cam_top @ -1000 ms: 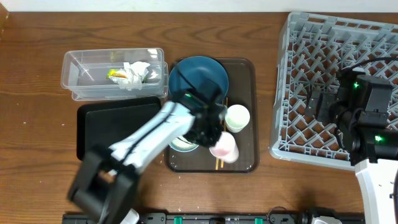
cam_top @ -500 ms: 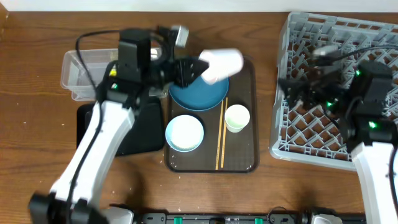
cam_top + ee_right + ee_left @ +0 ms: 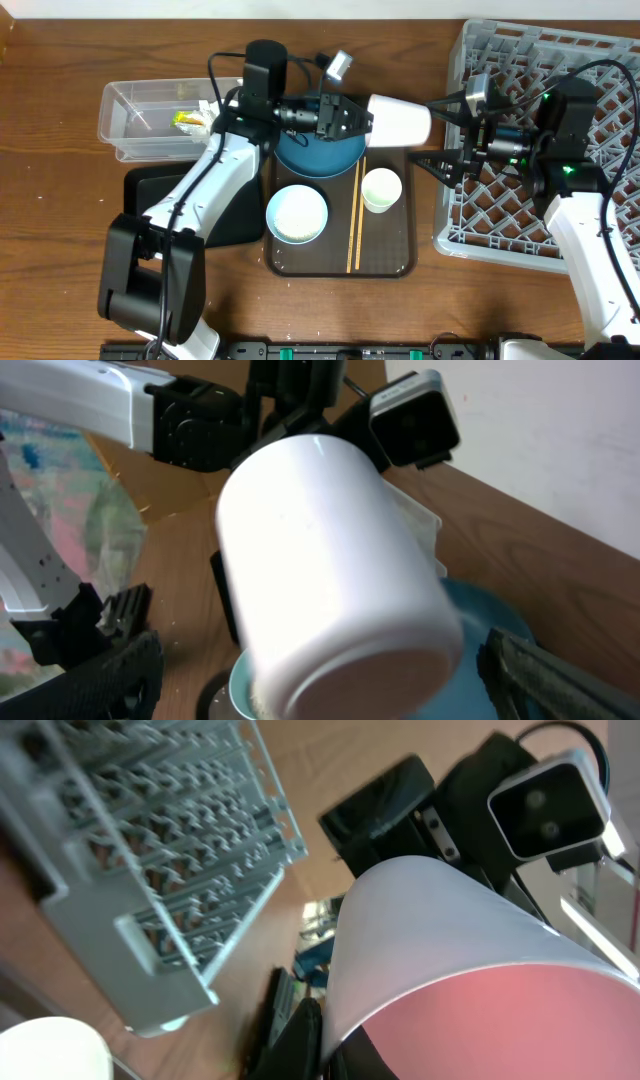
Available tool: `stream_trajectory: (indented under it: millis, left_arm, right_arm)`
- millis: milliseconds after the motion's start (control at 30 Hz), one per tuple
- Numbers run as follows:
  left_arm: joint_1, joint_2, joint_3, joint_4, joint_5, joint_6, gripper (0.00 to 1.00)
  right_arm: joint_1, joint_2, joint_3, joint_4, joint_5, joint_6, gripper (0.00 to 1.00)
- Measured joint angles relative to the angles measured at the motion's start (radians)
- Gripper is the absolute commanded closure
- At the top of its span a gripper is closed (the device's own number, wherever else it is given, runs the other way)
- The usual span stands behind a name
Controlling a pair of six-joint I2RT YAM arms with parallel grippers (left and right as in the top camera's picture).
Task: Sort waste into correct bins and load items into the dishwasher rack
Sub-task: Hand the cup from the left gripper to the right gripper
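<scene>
Above the far right corner of the brown tray (image 3: 390, 245), the left hand (image 3: 362, 118) was clamped on the rim of the pink cup (image 3: 400, 119). It held the cup on its side in the air, with the base pointing away from the tray toward the rack (image 3: 520, 45). From that side the right hand (image 3: 441, 133) faced the cup's base with its fingers (image 3: 565, 680) spread wide, one on either side and closed on nothing. I could not tell whether they touched the cup.

On the tray, the blue bowl (image 3: 320, 152) sat at the far end, partly under the left hand. The white bowl (image 3: 297, 213) sat at the near left and the green cup (image 3: 381, 189) stood upright toward the right edge. The chopsticks (image 3: 354, 220) lay side by side between the two, running along the tray's length.

Off the tray's right edge stood the grey rack. Off its left edge, at the far end, was the clear tub (image 3: 130, 110), holding the tissue (image 3: 215, 112) and the wrapper (image 3: 187, 120). The black tray (image 3: 150, 190) lay just nearer than the tub, with the left arm passing over it. All of this rested on the wooden table (image 3: 60, 200).
</scene>
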Motion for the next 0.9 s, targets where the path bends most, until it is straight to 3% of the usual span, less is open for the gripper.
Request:
stream_trajectory:
  millis: [167, 267, 400, 467, 500, 533, 567, 633, 733, 767, 900]
  left_arm:
    - [-0.032, 0.000, 0.000, 0.004, 0.013, -0.016, 0.94]
    - [-0.042, 0.000, 0.000, 0.004, 0.016, -0.019, 0.94]
    - [-0.040, 0.000, 0.000, 0.004, 0.008, -0.023, 0.92]
    - [-0.040, 0.000, 0.000, 0.005, 0.008, -0.021, 0.83]
    - [-0.040, 0.000, 0.000, 0.005, 0.009, -0.019, 0.69]
    - [-0.040, 0.000, 0.000, 0.008, 0.009, -0.015, 0.63]
    - [-0.041, 0.000, 0.000, 0.008, 0.008, -0.010, 0.59]
    - [-0.040, 0.000, 0.000, 0.000, 0.004, 0.014, 0.57]
    - [-0.029, 0.000, 0.001, -0.085, -0.034, 0.075, 0.56]
    - [-0.020, 0.000, 0.001, -0.139, -0.066, 0.108, 0.56]
    - [0.039, 0.000, 0.000, -0.394, -0.250, 0.256, 0.56]
  right_arm:
    - [0.009, 0.000, 0.000, 0.018, -0.010, -0.005, 0.09]
    - [0.009, 0.000, 0.000, 0.021, -0.016, -0.016, 0.29]
    - [0.009, 0.000, 0.000, 0.019, -0.039, -0.015, 0.43]
    - [0.009, 0.000, 0.000, 0.019, -0.040, -0.016, 0.51]
    - [0.009, 0.000, 0.000, 0.018, -0.038, -0.015, 0.56]
    - [0.009, 0.000, 0.000, 0.016, -0.034, -0.014, 0.62]
    - [0.009, 0.000, 0.000, 0.012, -0.031, -0.010, 0.72]
    - [0.009, 0.000, 0.000, 0.003, -0.009, 0.010, 0.80]
    - [0.008, 0.000, 0.000, -0.043, 0.089, 0.063, 0.89]
    - [0.008, 0.000, 0.000, -0.065, 0.137, 0.079, 0.99]
    - [-0.009, -0.006, 0.000, -0.161, 0.367, 0.111, 0.99]
